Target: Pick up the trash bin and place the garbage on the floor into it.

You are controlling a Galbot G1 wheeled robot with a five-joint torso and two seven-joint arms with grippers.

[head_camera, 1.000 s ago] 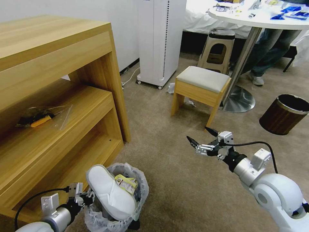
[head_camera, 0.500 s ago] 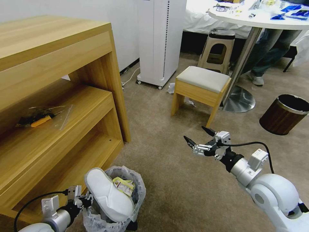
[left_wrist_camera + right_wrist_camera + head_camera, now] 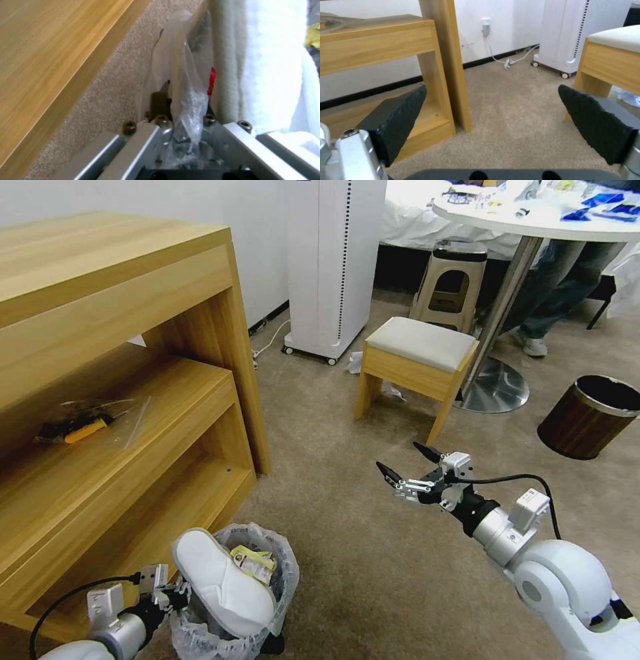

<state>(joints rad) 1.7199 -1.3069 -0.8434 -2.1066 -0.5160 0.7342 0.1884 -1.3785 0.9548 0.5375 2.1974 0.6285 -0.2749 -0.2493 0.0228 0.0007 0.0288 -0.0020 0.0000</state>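
The trash bin [image 3: 267, 617], lined with a crinkly translucent bag, hangs low at the bottom left beside the wooden shelf unit. My left gripper [image 3: 175, 600] is shut on its rim and bag [image 3: 181, 105]. A white slipper [image 3: 223, 583] lies across the bin's mouth, with a yellow wrapper [image 3: 255, 563] beside it. Out over the beige carpet floor [image 3: 347, 553] my right gripper [image 3: 405, 465] is open and holds nothing; the right wrist view shows its black pads [image 3: 400, 115] wide apart. Crumpled white paper [image 3: 355, 361] lies on the floor by the wooden stool.
A large wooden shelf unit [image 3: 120, 380] fills the left. Ahead stand a cushioned wooden stool [image 3: 417, 363], a white appliance on wheels [image 3: 330, 267], a plastic stool [image 3: 453, 280] and a round table [image 3: 533, 220]. A brown wood-grain bin [image 3: 587, 417] sits at the right.
The left gripper has lowered the bin a little and drawn it toward me. The right gripper has drifted slightly left, still open.
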